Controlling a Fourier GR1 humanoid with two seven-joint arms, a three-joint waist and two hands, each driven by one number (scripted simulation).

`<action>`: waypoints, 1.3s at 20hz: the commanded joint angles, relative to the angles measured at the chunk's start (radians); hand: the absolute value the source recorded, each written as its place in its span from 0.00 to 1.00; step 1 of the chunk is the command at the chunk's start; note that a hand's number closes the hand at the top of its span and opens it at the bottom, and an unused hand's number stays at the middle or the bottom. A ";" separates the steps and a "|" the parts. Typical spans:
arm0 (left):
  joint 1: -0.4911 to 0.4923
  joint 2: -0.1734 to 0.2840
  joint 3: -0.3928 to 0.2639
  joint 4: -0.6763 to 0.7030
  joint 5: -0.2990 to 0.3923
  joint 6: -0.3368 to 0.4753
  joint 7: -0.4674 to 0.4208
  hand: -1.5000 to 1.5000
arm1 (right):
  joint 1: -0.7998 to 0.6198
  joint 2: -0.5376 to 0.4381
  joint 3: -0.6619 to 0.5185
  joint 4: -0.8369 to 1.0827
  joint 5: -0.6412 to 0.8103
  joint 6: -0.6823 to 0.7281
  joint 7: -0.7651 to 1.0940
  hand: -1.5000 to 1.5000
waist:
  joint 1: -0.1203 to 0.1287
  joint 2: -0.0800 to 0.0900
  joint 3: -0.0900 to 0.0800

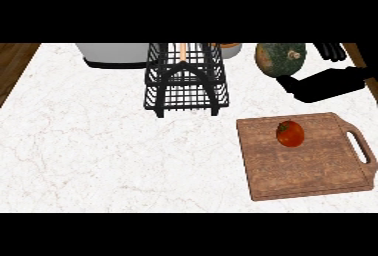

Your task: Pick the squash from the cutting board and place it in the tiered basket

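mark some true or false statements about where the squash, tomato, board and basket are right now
1. The squash lies on the cutting board. False: it is off the board, held up near the counter's far edge.
2. A tomato sits on the cutting board. True.
3. The right hand is beside the squash. True.
4. The tiered basket stands to the right of the cutting board. False: it stands to the left and farther back.
5. The board's handle points toward the basket. False: the handle is on the board's right side, away from the basket.
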 commanded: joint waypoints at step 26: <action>-0.353 0.020 0.121 0.000 0.006 0.011 -0.105 0.50 | -0.225 0.307 0.123 0.470 0.104 -0.097 0.027 1.00 | 0.031 0.027 0.001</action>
